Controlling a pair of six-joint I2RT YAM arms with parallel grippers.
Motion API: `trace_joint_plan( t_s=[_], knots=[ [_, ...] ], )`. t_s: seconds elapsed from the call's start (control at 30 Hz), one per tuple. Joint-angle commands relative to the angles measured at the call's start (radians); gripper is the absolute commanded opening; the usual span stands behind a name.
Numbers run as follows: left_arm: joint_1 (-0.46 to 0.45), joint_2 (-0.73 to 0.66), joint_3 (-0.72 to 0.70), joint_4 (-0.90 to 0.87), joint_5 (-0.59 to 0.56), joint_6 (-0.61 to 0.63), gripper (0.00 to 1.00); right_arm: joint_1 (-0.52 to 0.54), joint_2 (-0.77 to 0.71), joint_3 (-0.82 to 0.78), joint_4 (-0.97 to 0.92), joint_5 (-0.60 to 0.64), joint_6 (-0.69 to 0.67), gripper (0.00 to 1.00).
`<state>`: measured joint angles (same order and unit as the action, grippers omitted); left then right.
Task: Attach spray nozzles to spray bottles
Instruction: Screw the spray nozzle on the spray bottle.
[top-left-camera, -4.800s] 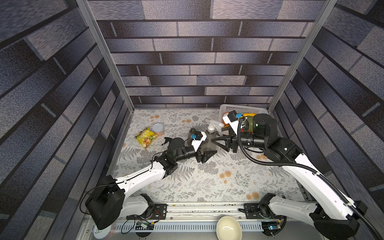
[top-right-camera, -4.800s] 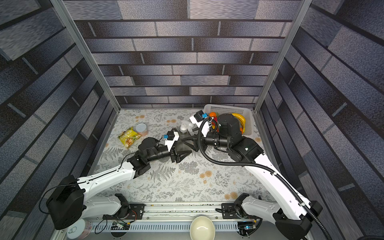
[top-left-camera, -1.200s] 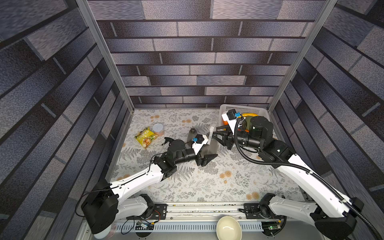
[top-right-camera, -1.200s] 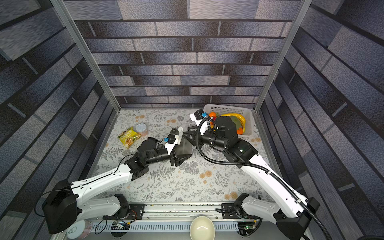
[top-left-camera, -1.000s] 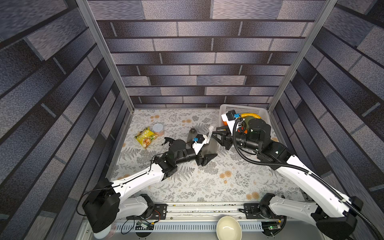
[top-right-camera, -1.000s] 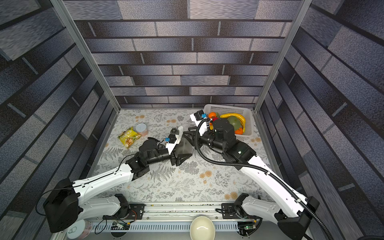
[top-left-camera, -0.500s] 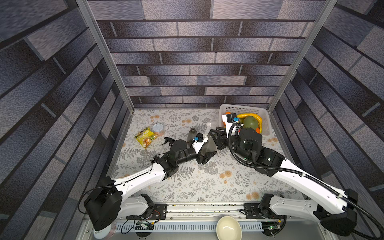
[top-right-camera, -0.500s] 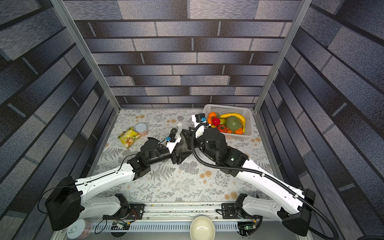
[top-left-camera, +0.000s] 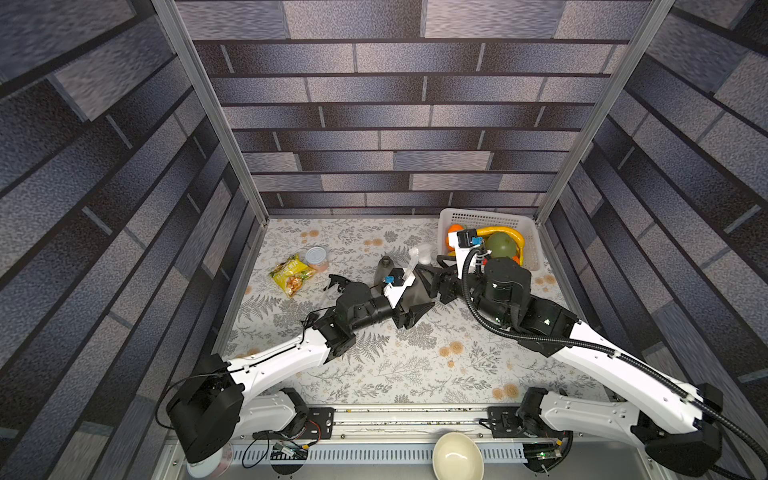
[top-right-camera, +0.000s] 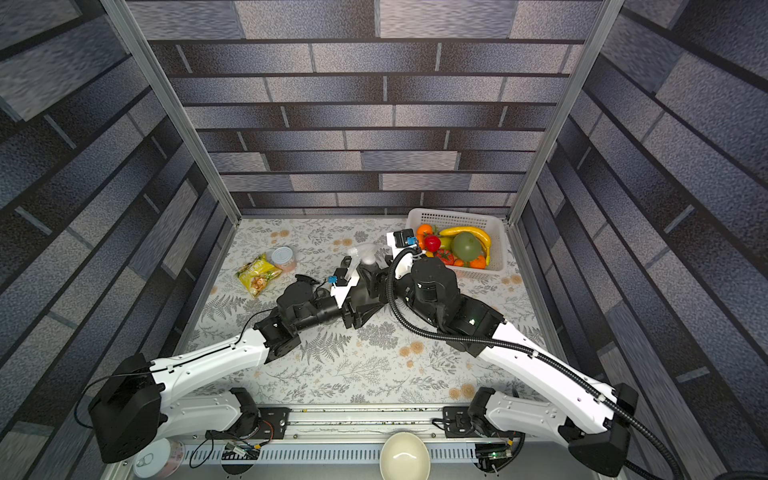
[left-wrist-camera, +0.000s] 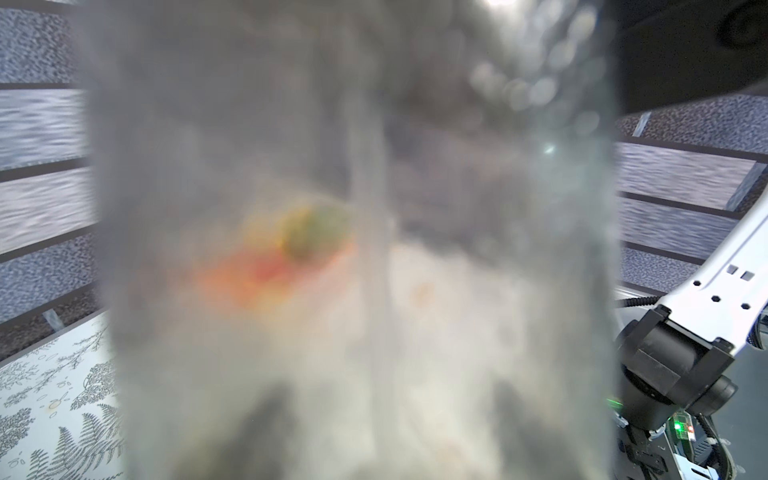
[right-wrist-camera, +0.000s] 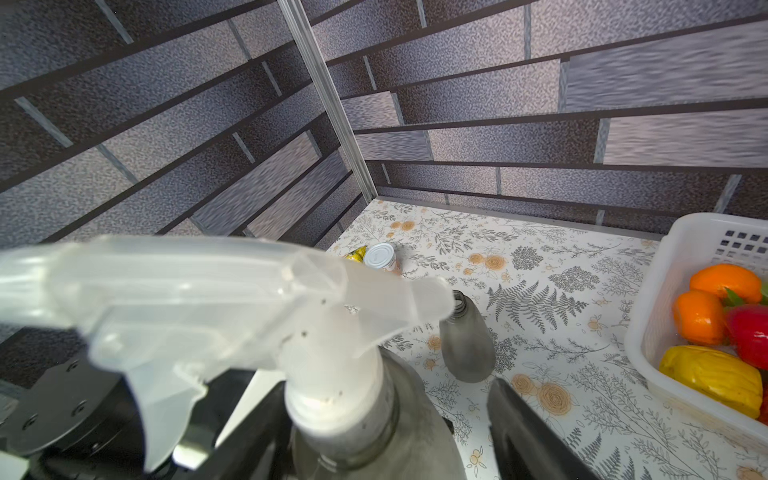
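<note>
Translucent white nozzle (right-wrist-camera: 208, 291) atop smoky-grey bottle (right-wrist-camera: 399, 419)

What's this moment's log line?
left gripper: shut on smoky grey translucent plastic bottle | translucent white trigger nozzle: on its neck | right gripper: open around bottle

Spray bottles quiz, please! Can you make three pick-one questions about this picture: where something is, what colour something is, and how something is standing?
1. Where is the fruit basket?
A. Far right corner of the table
B. Near left corner
C. Middle

2. What colour is the nozzle on the held bottle?
A. Black
B. Red
C. Translucent white

3. How is the other bottle?
A. Lying down
B. Upright, neck open, no nozzle
C. Upright with a nozzle

Answers:
1 A: both top views show it in that corner.
2 C: the right wrist view shows it see-through white.
3 B: it stands with a bare, open neck.
</note>
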<state>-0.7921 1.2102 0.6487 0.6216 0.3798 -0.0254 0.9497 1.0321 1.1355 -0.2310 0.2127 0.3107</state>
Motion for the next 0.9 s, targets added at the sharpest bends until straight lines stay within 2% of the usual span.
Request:
trace_joint_plan(
  t_s=[0.0, 0.3, 0.57, 0.63, 0.87],
  knots=[
    [0.012, -0.037, -0.005, 0.072, 0.034, 0.009, 0.76, 0.003, -0.044, -0.003, -0.066, -0.042, -0.051, 0.86],
    [0.021, -0.047, 0.0, 0.068, 0.09, -0.023, 0.77, -0.041, -0.04, -0.029, -0.082, -0.343, -0.166, 0.98],
    [0.021, -0.059, 0.002, 0.061, 0.123, -0.047, 0.77, -0.093, 0.026, -0.037, -0.028, -0.383, -0.183, 1.0],
    [0.023, -0.059, 0.01, 0.053, 0.136, -0.048, 0.77, -0.093, 0.046, -0.039, -0.006, -0.406, -0.183, 0.98],
    [0.031, -0.048, 0.017, 0.071, 0.152, -0.07, 0.78, -0.095, 0.055, -0.051, 0.045, -0.484, -0.173, 0.77]
  ],
)
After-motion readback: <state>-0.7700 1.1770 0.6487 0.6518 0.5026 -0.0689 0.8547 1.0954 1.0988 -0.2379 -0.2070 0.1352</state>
